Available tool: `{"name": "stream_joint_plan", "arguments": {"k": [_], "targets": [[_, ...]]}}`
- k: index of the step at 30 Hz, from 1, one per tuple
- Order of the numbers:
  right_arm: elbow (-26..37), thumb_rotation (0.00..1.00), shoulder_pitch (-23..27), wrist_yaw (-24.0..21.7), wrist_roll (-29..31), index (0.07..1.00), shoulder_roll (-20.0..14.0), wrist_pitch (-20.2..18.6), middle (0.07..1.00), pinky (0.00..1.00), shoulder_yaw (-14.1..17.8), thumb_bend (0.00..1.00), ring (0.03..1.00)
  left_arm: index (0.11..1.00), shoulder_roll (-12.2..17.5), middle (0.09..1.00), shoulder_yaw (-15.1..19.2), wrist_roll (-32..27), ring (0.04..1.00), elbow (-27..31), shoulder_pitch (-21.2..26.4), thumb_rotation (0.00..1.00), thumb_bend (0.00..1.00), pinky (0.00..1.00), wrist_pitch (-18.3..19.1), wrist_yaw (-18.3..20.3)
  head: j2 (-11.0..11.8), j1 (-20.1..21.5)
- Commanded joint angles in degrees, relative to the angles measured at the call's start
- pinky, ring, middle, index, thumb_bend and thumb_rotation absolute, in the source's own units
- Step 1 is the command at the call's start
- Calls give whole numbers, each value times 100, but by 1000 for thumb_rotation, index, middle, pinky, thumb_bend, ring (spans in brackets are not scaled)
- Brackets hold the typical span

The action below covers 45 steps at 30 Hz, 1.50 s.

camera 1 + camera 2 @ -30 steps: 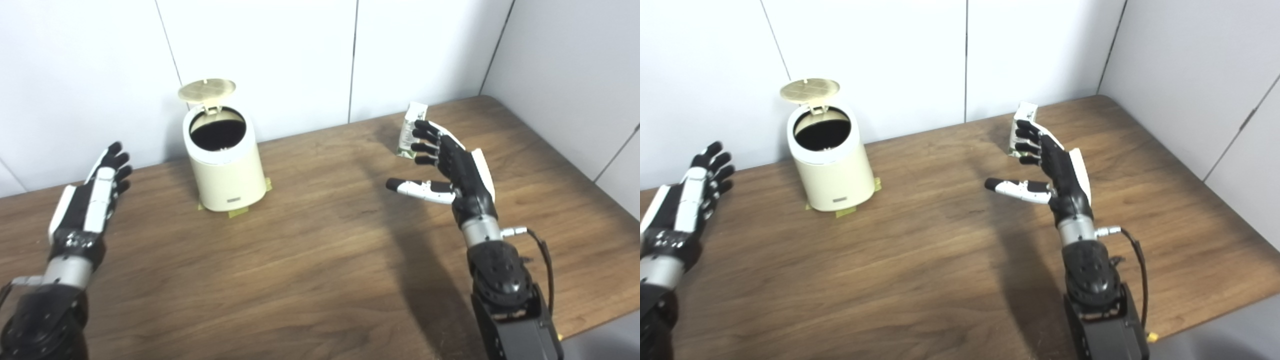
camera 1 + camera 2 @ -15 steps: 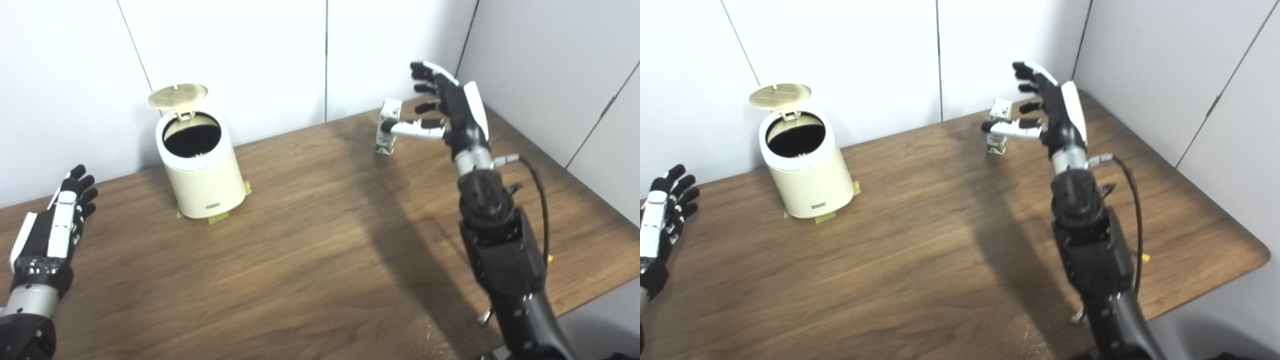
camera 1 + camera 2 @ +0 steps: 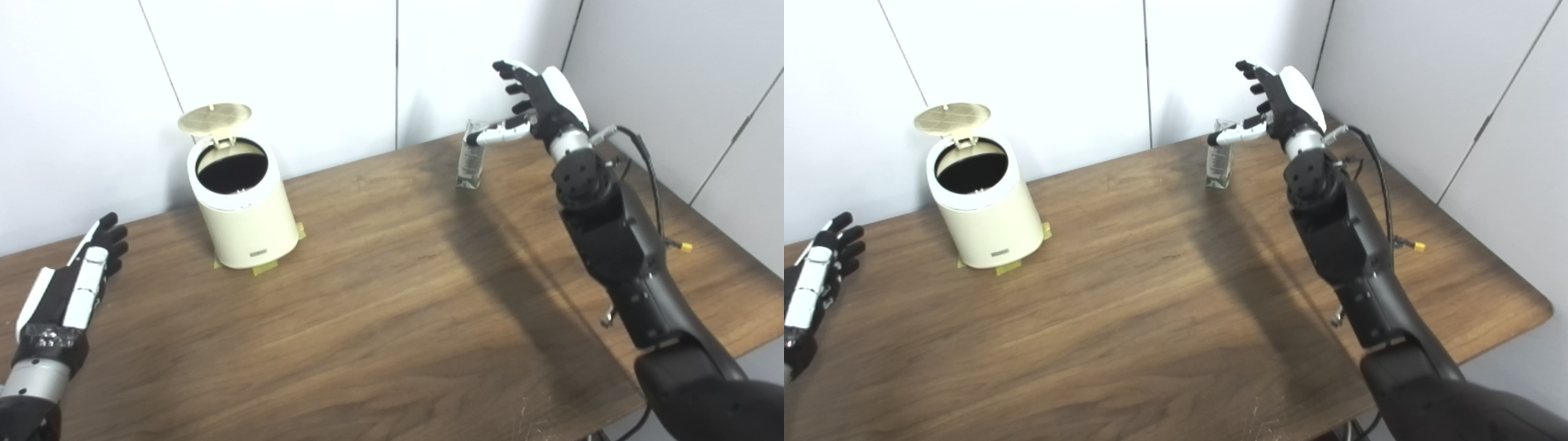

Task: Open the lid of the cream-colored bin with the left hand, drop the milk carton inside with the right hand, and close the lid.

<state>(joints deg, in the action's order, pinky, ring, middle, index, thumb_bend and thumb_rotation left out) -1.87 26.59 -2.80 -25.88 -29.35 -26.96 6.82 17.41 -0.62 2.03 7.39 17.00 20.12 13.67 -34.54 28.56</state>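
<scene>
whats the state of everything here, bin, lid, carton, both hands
cream-colored bin: upright on the table, mouth uncovered, inside dark.
lid: flipped up and back on its hinge, open.
milk carton: standing upright on the table near the back wall, not in the bin.
right hand: open, fingers spread above the carton, thumb by its top, not gripping.
left hand: open, empty, off to the bin's left.
</scene>
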Motion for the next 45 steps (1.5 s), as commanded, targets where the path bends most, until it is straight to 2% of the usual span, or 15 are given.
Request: {"name": "stream_joint_plan", "arguments": {"k": [1,3,6,10,13,16,18,28,32,35,36,37,38,41,45], "targets": [[22,121,388,-160,-137,851,-173,4,869,708,57,910,839,973,113,949,6,48,953,138,172,1000,552,958,-189,-19,-1,4],[-148,108,489,-276,-225,844,-204,5,867,710,-22,916,837,966,120,945,-6,69,951,124,168,1000,561,954,-224,-20,9,-25],[-500,88,628,-376,-329,826,-337,24,836,683,-333,920,809,967,128,947,-32,106,950,125,188,1000,558,957,-216,-13,34,-99],[-989,76,747,-315,-377,796,-378,125,822,696,-624,918,796,973,141,954,-60,134,955,171,203,1000,547,941,-140,2,48,-142],[-1260,51,772,-222,-296,788,-278,150,830,730,-660,935,810,981,140,962,-61,140,962,238,204,1000,514,960,-57,12,52,-156],[-1326,40,752,-188,-223,784,-212,136,814,697,-658,951,787,988,150,969,-33,106,969,246,206,1000,488,989,-27,25,50,-153],[-1371,40,750,-184,-184,786,-205,160,811,669,-656,953,777,992,149,971,-13,75,971,236,209,1000,486,998,-35,28,51,-157],[-1506,48,722,-57,-233,765,-294,227,793,695,-732,925,763,996,175,976,-36,130,982,362,190,1000,494,999,75,47,41,-152],[-1545,11,689,263,-182,735,-224,343,771,674,-603,873,748,994,172,973,-50,151,977,368,175,1000,457,998,47,34,40,-147],[-1625,1,673,769,-287,690,-130,464,719,632,-534,846,695,992,169,971,-66,167,976,406,178,1000,452,995,118,35,21,-148],[-1653,72,656,987,-334,573,-97,564,651,567,-518,652,621,993,174,973,-74,166,979,426,179,1000,442,998,141,47,12,-153],[-1698,36,638,1219,-383,528,-69,693,577,532,-515,592,581,995,177,974,-81,158,981,444,182,1000,437,999,167,61,5,-157],[-1736,14,622,1415,-427,498,-45,796,535,489,-520,550,499,996,186,975,-93,164,983,449,183,1000,430,1000,167,68,5,-157],[-1793,1,590,1688,-474,492,-10,994,495,426,-567,524,426,988,188,967,-117,190,977,453,192,1000,427,996,162,50,-6,-150],[-1901,0,600,1798,-426,504,62,1097,503,395,-592,517,397,993,223,965,-148,139,976,444,195,1000,419,982,135,120,-6,-150]]}}
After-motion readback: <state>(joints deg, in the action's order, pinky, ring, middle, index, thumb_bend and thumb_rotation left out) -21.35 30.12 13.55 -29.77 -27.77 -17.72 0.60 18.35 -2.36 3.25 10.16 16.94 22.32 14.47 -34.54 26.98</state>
